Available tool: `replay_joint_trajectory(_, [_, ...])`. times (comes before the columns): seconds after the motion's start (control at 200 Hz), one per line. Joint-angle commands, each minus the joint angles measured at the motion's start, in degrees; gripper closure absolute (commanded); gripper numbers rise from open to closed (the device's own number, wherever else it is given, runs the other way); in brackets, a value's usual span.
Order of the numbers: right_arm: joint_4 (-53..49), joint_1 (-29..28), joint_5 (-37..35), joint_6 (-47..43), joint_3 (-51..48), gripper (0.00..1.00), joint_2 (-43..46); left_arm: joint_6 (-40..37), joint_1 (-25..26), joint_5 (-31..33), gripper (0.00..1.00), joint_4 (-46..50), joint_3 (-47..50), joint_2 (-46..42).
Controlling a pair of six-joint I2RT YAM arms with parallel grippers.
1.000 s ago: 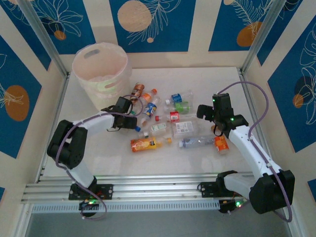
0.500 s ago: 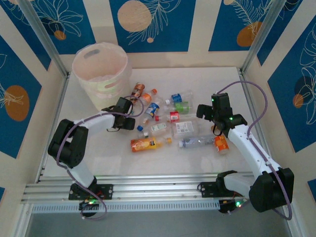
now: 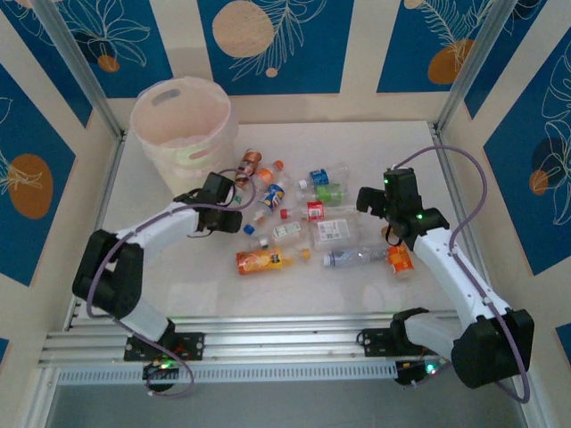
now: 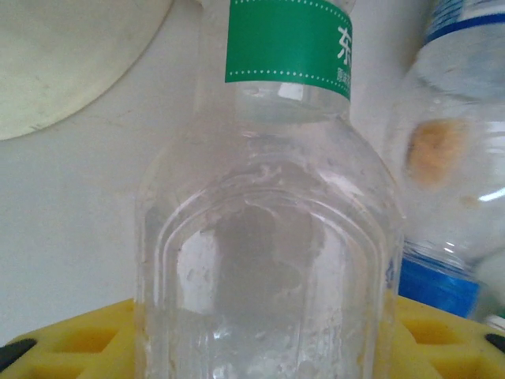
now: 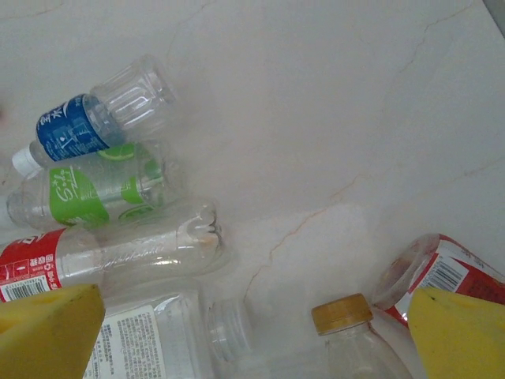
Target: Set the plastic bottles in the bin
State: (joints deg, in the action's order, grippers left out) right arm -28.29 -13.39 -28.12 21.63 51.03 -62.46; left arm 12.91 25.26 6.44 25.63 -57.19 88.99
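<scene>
Table top (image 3: 312,290): white, marble-look, with faint tan veins that I read best from the right wrist. Back wall (image 3: 277,45): cream with blue panels, white leaf line-work, peach and orange discs. Side walls (image 3: 36,178) carry the same pattern. Aluminium posts (image 3: 80,73) at the far corners. Ribbed aluminium rails (image 3: 285,343) along the near edge. Light soft and even, shadows faint.

The left arm (image 3: 165,223) and right arm (image 3: 451,267) have white link shells between bulky black joints, each trailed by a thin purple cable (image 3: 471,178). Green lights (image 3: 431,366) glow at the bases (image 3: 401,337), toward six o'clock. The left gripper (image 4: 260,339) and right gripper (image 5: 252,332) wear yellow pads (image 5: 47,332).
</scene>
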Motion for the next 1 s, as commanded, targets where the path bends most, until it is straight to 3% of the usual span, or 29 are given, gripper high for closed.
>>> replay_joint_trajectory(0.0, [0.04, -0.42, -1.06, -0.18, 1.27, 0.01, 1.61, -0.98, 0.23, -2.52, 0.49, 4.00, -1.78, -5.38])
replay_joint_trajectory(0.315, [1.15, -0.68, -1.50, 0.06, 1.01, 0.01, 2.24, -1.06, 4.31, -11.59, 0.49, 10.51, -8.56, -11.95])
replay_joint_trajectory(0.55, [0.74, -0.95, -1.64, 0.52, 1.01, 0.01, 2.69, -0.11, 6.47, -15.36, 0.49, 11.01, -19.66, -13.10])
replay_joint_trajectory(0.69, [0.65, -0.94, -1.64, 0.67, 0.44, 0.01, 3.29, -2.17, 6.40, -12.89, 0.50, 13.75, -30.96, -10.81])
replay_joint_trajectory(0.86, [0.80, -1.03, -1.42, 0.92, -0.14, 0.01, 3.57, -6.56, 5.62, -3.93, 0.49, 17.35, -44.61, -6.21])
replay_joint_trajectory(0.995, [0.75, -1.11, -0.73, 1.31, -0.10, 0.01, 3.63, -7.28, 1.30, -2.76, 0.49, 17.28, -52.11, -2.33])
